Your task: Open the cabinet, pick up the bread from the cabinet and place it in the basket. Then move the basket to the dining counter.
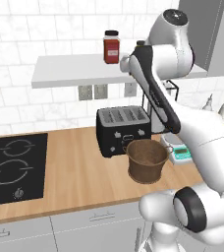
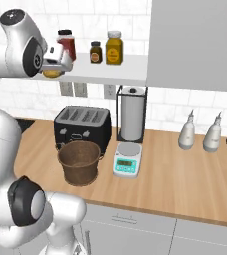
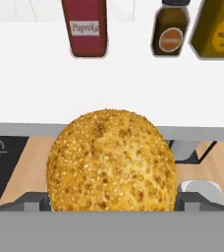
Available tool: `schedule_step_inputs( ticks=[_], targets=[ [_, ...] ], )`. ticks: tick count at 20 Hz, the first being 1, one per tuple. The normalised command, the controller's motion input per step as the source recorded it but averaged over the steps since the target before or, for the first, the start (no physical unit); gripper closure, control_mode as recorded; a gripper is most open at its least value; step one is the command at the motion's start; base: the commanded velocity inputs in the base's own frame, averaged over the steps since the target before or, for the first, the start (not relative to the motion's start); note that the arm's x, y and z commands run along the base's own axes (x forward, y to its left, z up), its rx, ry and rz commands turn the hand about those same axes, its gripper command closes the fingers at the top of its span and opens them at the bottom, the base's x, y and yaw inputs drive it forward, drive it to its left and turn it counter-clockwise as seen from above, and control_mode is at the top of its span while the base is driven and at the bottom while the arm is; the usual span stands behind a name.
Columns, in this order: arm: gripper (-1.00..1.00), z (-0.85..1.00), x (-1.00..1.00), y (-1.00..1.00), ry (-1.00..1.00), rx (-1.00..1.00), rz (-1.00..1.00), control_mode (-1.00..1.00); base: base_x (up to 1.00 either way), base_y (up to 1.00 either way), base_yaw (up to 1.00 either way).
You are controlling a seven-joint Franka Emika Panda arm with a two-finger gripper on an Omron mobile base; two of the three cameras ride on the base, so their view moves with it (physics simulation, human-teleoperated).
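Bread in claw, paprika jar beyond.

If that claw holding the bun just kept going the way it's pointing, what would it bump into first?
Probably the white shelf edge just ahead of the gripper holding the bread, then the paprika jar; depth is unclear.

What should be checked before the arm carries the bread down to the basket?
1. Bread in the tool: ok, it sits between the fingers.
2. Bread clear of the shelf: ok, held in front of its edge.
3. Basket upright and empty: ok.
4. Toaster close behind the basket: not ok, tight clearance.
5. Grip firmness: cannot tell.
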Motion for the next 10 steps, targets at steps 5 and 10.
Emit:
schedule_step_inputs(
  ticks=[5, 10],
  targets=[
    [1.0, -0.03, -1.0, -0.46, 0.0, 0.0, 0.05, -1.0, 0.0, 0.0, 0.0],
    [1.0, -0.23, -1.0, -0.17, 0.14, 0.0, 0.06, -1.0, 0.0, 0.0, 0.0]
  ],
)
